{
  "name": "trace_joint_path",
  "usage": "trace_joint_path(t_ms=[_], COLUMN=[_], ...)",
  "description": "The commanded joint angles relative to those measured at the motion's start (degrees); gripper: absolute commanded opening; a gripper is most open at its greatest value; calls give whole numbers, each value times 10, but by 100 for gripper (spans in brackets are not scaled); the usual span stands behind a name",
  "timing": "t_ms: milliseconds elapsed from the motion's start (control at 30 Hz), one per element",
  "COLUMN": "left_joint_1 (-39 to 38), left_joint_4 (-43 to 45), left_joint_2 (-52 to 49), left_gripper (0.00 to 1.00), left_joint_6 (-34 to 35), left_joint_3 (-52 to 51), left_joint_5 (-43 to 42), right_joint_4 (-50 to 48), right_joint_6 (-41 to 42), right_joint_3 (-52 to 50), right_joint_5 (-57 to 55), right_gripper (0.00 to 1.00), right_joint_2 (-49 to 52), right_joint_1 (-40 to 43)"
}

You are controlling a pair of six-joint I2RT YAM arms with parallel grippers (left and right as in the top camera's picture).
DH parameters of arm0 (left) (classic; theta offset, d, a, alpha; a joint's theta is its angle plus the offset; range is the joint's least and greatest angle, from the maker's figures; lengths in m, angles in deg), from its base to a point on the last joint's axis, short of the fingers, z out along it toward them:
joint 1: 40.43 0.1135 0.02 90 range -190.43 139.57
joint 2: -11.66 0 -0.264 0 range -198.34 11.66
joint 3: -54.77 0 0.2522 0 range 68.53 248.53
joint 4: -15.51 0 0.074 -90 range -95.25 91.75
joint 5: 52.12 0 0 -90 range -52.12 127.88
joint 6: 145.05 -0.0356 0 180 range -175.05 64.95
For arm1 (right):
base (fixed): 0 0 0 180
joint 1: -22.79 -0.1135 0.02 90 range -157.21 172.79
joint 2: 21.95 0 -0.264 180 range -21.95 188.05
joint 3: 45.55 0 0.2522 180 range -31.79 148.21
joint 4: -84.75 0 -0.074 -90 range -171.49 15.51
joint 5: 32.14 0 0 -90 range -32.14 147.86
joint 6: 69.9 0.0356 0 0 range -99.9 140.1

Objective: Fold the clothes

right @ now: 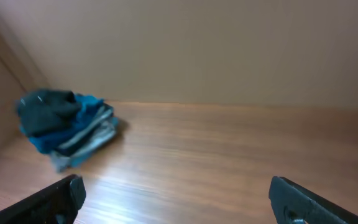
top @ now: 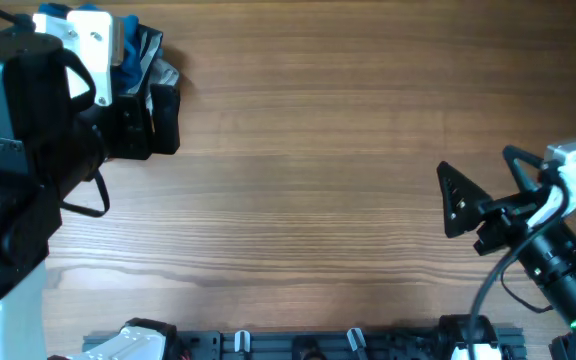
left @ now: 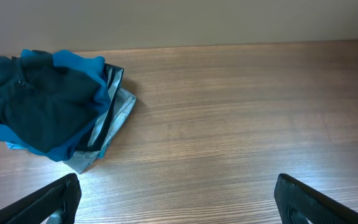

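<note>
Both grippers hang with jaws spread wide and nothing between them: the left gripper [left: 176, 193] just in front of the clothes pile, the right gripper [right: 176, 196] well apart from it across the wooden table [top: 308, 150]. On top of that pile lies the black T-shirt [left: 39, 102], crumpled over a bright blue garment [left: 82, 62] and a grey garment [left: 120, 115].
</note>
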Motion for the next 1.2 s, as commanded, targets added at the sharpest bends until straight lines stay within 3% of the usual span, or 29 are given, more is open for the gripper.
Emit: trace_joint_path(t_ms=[0,233,467,700,767,1167], left_joint_1=[-3,-3,-3,-3,-3,-3], left_joint_4=[1,1,1,1,1,1], left_joint_2=[1,1,1,1,1,1], left_gripper=[100,100,100,100,100,100], left_joint_6=[9,9,9,9,9,9], left_joint_3=[1,1,1,1,1,1], left_joint_5=[10,10,10,10,10,10], right_joint_4=[-46,-231,-298,-455,-509,-490], right_joint_6=[-104,-97,33,34,70,85], right_joint_3=[-54,-320,-504,-637,-700,-700], right_joint_5=[-19,-12,-57,-67,-70,-70], right_gripper=[100,100,100,100,100,100], right_joint_2=[-18,-192,-362,-372,-372,-371], right_joint_1=[-3,-3,-3,-4,-5,-9])
